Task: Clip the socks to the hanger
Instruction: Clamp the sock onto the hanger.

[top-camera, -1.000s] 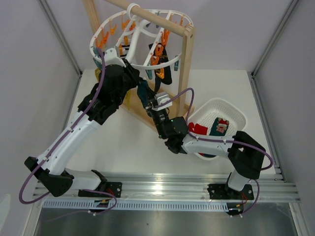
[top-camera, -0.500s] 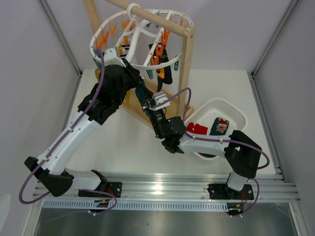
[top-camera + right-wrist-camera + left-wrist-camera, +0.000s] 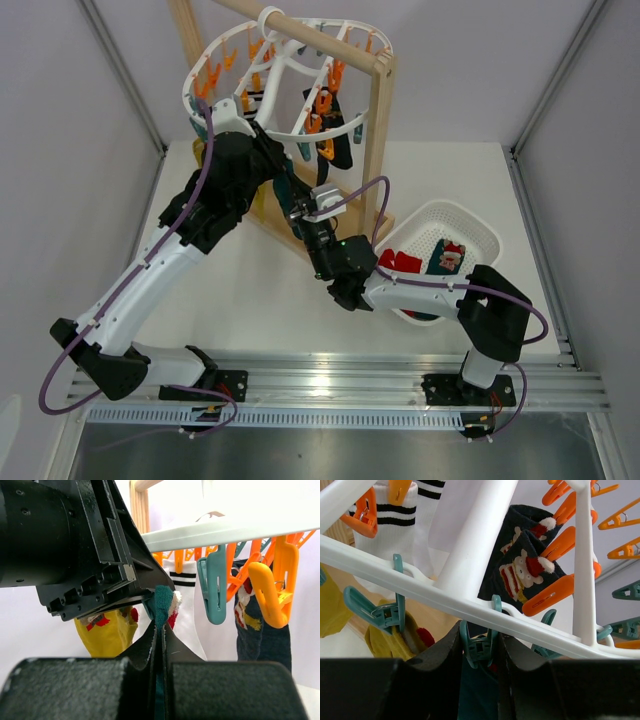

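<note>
The white hanger [image 3: 285, 75] hangs from the wooden rack, its pegs dangling. My left gripper [image 3: 479, 645] is shut on a teal peg [image 3: 481, 650] under the hanger's rim [image 3: 420, 587]. Just below it, my right gripper [image 3: 161, 625] is shut on a teal sock [image 3: 163, 602] and holds its top edge up at that peg. In the top view the two grippers meet under the hanger, left gripper [image 3: 274, 148] beside right gripper [image 3: 303, 213]. A yellow sock [image 3: 105, 630], a white black-striped sock [image 3: 395, 525] and a navy patterned sock [image 3: 530, 565] hang clipped.
The wooden rack [image 3: 378, 140] stands behind both arms, its base across the table. A white perforated basket [image 3: 480, 235] at the right holds a red sock [image 3: 403, 262] and others. Free orange pegs [image 3: 270, 592] and a teal peg [image 3: 212, 587] hang right of my right gripper.
My right gripper has shifted a little left and up with the teal sock, closer to the left gripper. The left arm has not moved.
</note>
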